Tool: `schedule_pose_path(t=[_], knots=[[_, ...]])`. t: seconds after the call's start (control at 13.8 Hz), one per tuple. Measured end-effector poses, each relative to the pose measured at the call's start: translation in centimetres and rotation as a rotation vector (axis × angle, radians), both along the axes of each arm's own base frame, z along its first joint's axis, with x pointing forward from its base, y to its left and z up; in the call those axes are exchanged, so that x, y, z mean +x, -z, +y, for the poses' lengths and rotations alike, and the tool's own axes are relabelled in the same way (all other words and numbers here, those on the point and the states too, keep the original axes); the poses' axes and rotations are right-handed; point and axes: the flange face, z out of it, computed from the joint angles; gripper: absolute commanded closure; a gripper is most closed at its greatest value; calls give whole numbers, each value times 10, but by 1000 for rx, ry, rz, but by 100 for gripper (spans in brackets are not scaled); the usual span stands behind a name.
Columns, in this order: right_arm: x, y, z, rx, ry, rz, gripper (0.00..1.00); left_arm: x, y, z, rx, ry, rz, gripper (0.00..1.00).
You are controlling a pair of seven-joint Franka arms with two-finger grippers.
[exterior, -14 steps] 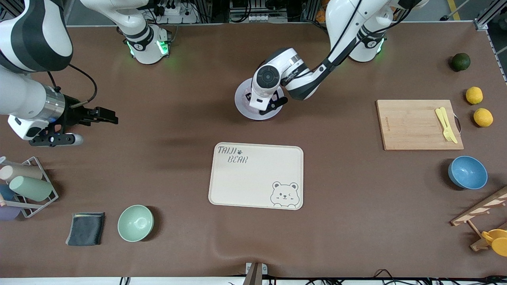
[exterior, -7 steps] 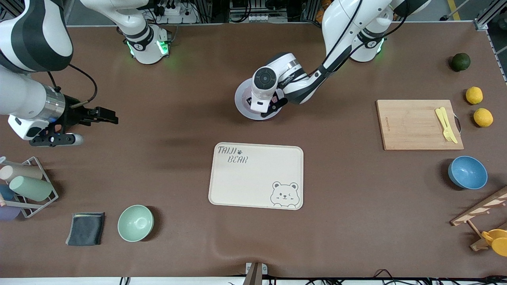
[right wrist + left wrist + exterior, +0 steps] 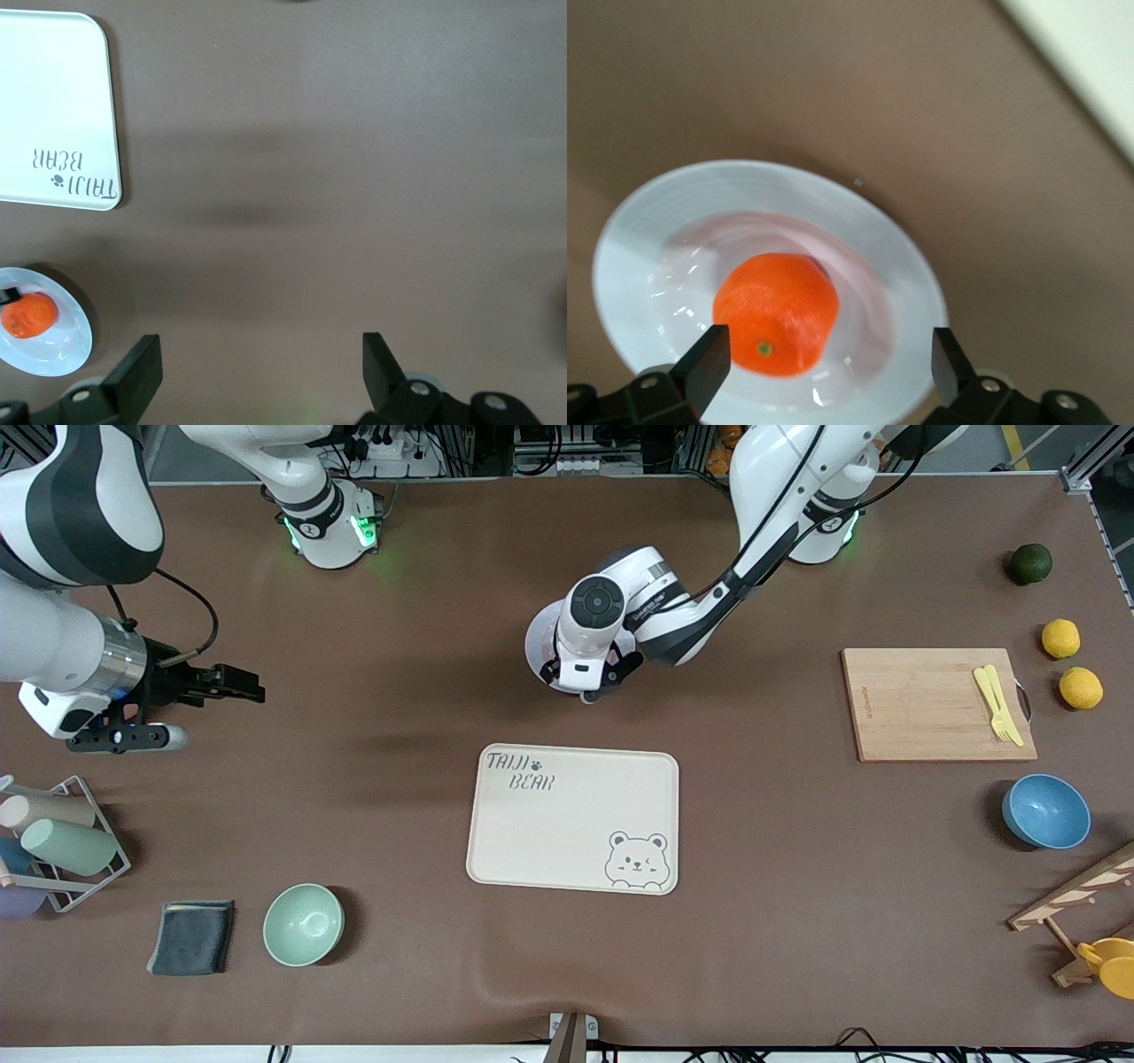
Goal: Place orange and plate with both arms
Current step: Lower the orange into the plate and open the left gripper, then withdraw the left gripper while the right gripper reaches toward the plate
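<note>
- The right pincer [image 3: 252,687] hangs over bare brown tabletop [image 3: 399,691] toward the right arm's end, above a wire rack [image 3: 84,850] of pastel cups. That arm waits. In the right wrist view its black fingers [image 3: 133,376] stand spread wide with nothing between them.
- A folded dark grey cloth [image 3: 191,936] and a smooth mint-green bowl [image 3: 303,924] lie near the front camera's edge.
- The cream rectangular tray [image 3: 572,817], matte with rounded corners and a printed bear, sits mid-table.
- The plate [image 3: 859,230], round, glossy and pale lavender-white with a wide rim, rests on the tabletop farther from the front camera than the tray.
- The orange [image 3: 776,312], bright red-orange, slightly flattened and dimpled, lies in the plate's shallow well.
- The left pincer [image 3: 824,363] is over the plate, its fingers [image 3: 704,363] parted wide on either side of the orange, gripping nothing; I cannot tell whether one grazes the fruit.
- A wooden cutting board [image 3: 921,704] carries pale yellow utensils [image 3: 997,702].
</note>
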Motion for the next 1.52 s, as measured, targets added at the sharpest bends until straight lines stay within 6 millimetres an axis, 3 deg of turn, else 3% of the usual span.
schedule_pose_path(t=[0.14,0.22,0.43,0.58,0.72,1.01,1.16,1.38,1.52], knots=[[0,0,0,0,-1,0,0,16,-62,6,19,3,-60,0],[0,0,0,0,-1,0,0,30,-94,20,33,15,-94,0],[0,0,1,0,-2,0,0,96,-175,88,22,67,-182,0],[0,0,1,0,-2,1,0,143,-212,132,-5,59,-249,0],[0,0,1,0,-2,1,0,180,-237,176,-3,106,-321,0],[1,6,2,0,-3,12,0,231,-259,277,19,173,-389,0],[4,21,9,31,-1,42,0,239,-278,311,38,197,-428,0],[9,52,21,102,13,118,0,233,-300,344,108,305,-421,0],[10,71,44,188,18,174,0,233,-306,374,122,402,-400,0]])
